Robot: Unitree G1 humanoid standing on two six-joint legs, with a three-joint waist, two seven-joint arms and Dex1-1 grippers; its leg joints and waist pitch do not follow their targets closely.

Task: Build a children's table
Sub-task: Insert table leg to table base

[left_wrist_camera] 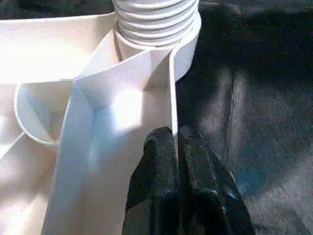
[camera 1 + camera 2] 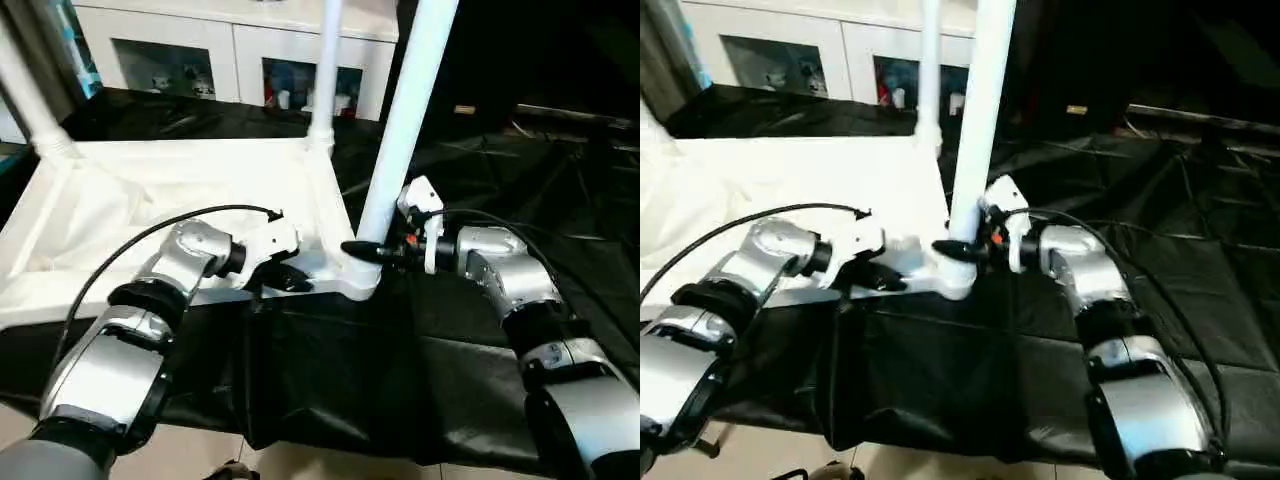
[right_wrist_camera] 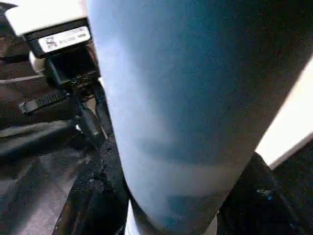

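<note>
So we've got the children's table [image 2: 190, 200] flipped upside down on the black-draped counter [image 2: 480, 340], ribbed underside facing up and legs sticking straight up toward the ceiling. The top lies flat, with its long side running left to right in front of the white cabinet [image 2: 200, 50] at the back. The near edge sits well back from the counter's front edge.

Three legs show from the head views: the near-right leg [image 2: 405, 120] stands upright in its round corner socket [image 2: 355, 275], another leg [image 2: 325, 70] stands at the far right corner, and one more [image 2: 25, 90] is at the far left, looking a bit tilted from our angle.

The left gripper [image 2: 285, 280] is down at the near rim of the tabletop, just left of that near-right socket. Its jaws are pressed together on the thin upright wall of the rim; in the left wrist view the two black fingers [image 1: 161, 161] sit either side of that white wall, with the threaded leg end screwed into the socket just beyond.

The right gripper [image 2: 365, 250] comes in sideways from the right, jaws about half spread and wrapped around the base of the near-right leg, just above the socket. The right wrist view has the leg tube sitting between the black fingers [image 3: 98, 196].

The cabinet has glass-fronted compartments with small items inside; we can't tell what they are.
</note>
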